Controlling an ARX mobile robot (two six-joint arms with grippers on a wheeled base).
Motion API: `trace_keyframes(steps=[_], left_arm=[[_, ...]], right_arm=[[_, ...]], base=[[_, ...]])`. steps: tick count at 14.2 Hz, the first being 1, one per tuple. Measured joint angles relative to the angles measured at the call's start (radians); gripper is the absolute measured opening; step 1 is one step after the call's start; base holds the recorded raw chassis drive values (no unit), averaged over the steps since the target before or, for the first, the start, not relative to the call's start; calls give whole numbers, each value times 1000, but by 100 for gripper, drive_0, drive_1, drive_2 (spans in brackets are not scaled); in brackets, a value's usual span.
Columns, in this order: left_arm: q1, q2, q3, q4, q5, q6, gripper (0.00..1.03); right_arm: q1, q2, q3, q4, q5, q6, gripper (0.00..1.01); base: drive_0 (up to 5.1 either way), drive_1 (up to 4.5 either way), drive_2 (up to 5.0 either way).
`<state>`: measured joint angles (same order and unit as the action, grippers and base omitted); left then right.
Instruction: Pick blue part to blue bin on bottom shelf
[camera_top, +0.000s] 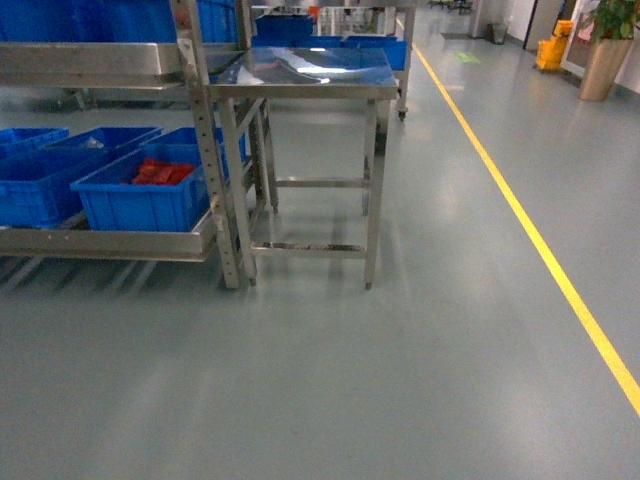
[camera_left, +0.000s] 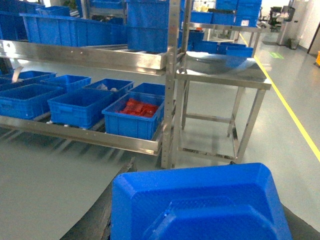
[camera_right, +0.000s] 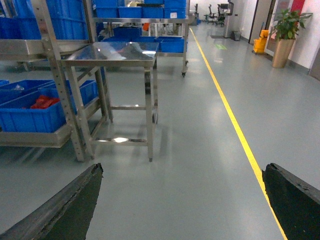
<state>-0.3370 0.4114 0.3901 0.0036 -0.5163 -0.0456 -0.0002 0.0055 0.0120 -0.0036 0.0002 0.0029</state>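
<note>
My left gripper (camera_left: 200, 215) pinches the blue part (camera_left: 200, 200), carrying it toward the rack. The right gripper (camera_right: 182, 210) is spread, holding nothing. Ahead and left of the part sits the bottom shelf (camera_left: 100, 137) with blue bins (camera_left: 132, 120); next I must close in. No readable writing.

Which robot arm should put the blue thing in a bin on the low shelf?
Probably the left. Its fingers flank the blue part, and the bottom shelf with its blue bins lies on that side. The right fingers look empty.
</note>
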Motion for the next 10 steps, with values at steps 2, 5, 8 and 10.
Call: trace_keyframes(steps=[2,5,8,10], left_arm=[[0,0,0,2,0,0,44],[0,-1,0,0,0,0,44],[0,-1,0,1,0,0,44],[0,-2,0,0,-1,0,44]], right_arm=[[0,0,0,-1,0,0,98],[0,0,0,2,0,0,98],[0,0,0,1,0,0,98],[0,0,0,2,0,0,98]], base=[[5,434,-423],[1,429,-428],[2,431,-427],[-3,426,-432]])
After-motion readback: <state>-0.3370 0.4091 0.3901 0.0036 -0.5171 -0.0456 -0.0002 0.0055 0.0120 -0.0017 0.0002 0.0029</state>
